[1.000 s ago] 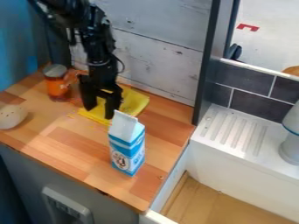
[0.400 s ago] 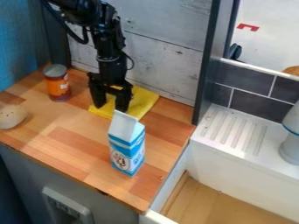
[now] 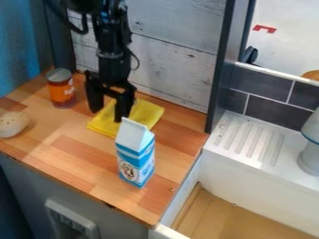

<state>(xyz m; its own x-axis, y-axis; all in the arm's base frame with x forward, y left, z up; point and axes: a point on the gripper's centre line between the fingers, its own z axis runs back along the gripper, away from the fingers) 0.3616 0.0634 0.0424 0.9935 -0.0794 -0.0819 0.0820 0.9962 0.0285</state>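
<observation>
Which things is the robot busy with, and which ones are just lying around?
Busy with:
Gripper, open, down at the cloth
Yellow cloth

Just lying about:
Carton, standing in front
Orange can
Pale round thing, left edge
White thing, right edge

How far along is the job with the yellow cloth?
It looks partway along. Done: the cloth has shifted away from the jar, then partly back, and lies flat behind the carton. In hand: the gripper is at the cloth, jaws apart; whether it grips any of it, I can't tell. Left: probably more cloth work, as the gripper hasn't withdrawn, but how much isn't clear.
</observation>
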